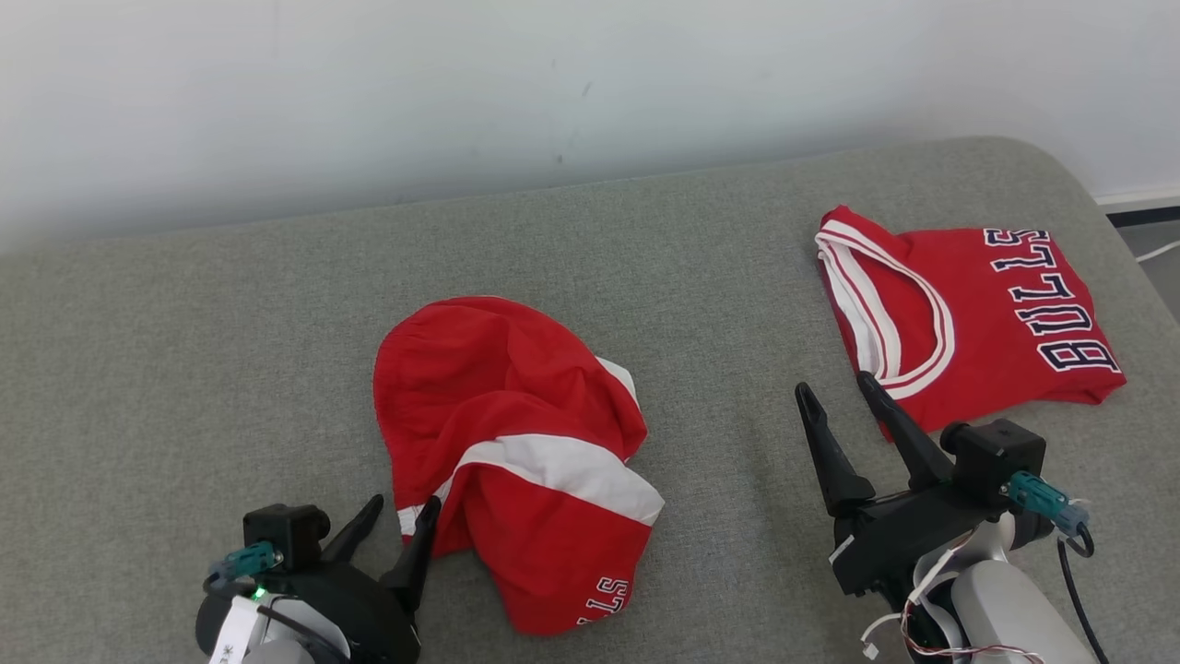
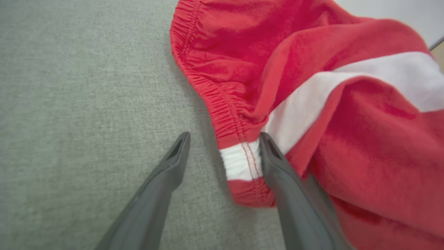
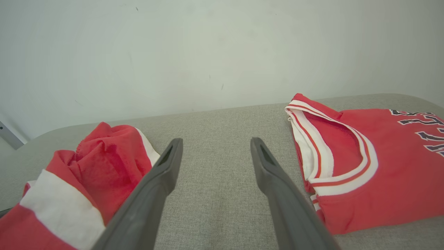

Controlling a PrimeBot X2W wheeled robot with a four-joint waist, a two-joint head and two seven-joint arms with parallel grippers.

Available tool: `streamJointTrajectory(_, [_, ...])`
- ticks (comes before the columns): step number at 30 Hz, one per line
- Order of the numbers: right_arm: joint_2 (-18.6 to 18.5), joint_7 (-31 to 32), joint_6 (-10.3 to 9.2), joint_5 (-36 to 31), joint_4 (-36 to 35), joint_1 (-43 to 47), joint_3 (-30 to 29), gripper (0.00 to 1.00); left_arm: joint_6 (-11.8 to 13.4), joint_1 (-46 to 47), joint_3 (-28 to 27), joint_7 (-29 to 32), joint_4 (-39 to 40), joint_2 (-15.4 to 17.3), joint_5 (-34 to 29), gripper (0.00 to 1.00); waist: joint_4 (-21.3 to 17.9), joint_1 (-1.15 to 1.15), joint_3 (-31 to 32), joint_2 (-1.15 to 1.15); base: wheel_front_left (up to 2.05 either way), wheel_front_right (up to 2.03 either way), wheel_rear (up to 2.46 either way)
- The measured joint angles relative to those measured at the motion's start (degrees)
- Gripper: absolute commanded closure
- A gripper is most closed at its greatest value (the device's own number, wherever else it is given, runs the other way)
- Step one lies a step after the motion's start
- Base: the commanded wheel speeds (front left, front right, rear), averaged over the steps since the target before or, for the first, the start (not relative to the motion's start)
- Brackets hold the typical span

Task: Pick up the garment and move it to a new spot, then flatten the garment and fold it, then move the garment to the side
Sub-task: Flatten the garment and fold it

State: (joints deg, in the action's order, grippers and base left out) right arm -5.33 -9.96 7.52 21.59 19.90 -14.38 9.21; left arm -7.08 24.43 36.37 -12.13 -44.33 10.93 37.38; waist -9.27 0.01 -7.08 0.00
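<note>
The garment is a pair of red shorts with a white stripe, lying crumpled on the middle of the grey cushioned surface. My left gripper is open at the shorts' near left edge. In the left wrist view the elastic waistband corner of the shorts lies between the fingers of the left gripper, against the right finger. My right gripper is open over bare fabric between the shorts and a folded jersey; in its own view the right gripper holds nothing.
A folded red "BULLS" jersey with white trim lies at the right end of the surface, close to the right gripper; it is the jersey in the right wrist view. A pale wall runs behind. The surface's rounded right edge meets floor.
</note>
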Motion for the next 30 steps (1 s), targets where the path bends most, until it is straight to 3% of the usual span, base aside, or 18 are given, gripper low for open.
streamJointTrajectory(1, [0.0,-0.1,0.00,0.0,0.1,-0.1,0.0,0.00,0.0,0.3,0.2,-0.1,-0.6,-0.1,0.1,0.00,0.0,0.00,0.0,0.00,0.00,0.00,0.00])
streamJointTrajectory(5, [0.1,-0.1,0.00,0.0,0.2,-0.2,0.0,0.00,-0.1,0.9,0.8,-0.5,-2.2,-0.3,0.5,1.00,0.3,0.00,0.2,0.00,0.00,0.00,0.00])
streamJointTrajectory(13, [0.1,-0.4,0.00,0.0,0.3,0.0,-0.7,0.00,-0.3,2.6,1.1,-2.2,-1.5,0.2,0.7,1.00,1.7,0.00,0.8,0.00,0.00,0.00,0.00])
streamJointTrajectory(20, [0.2,-0.7,0.00,0.0,0.3,0.9,-0.9,0.00,4.5,3.2,-2.8,-2.8,8.5,4.9,-3.3,1.00,5.1,0.00,1.5,0.00,0.00,0.00,0.00])
streamJointTrajectory(30, [0.4,-0.7,0.00,0.0,1.1,1.8,-0.5,0.00,9.4,-4.8,-4.5,-1.3,18.2,9.9,-3.2,1.00,10.0,-0.01,3.2,0.00,0.00,0.00,0.00])
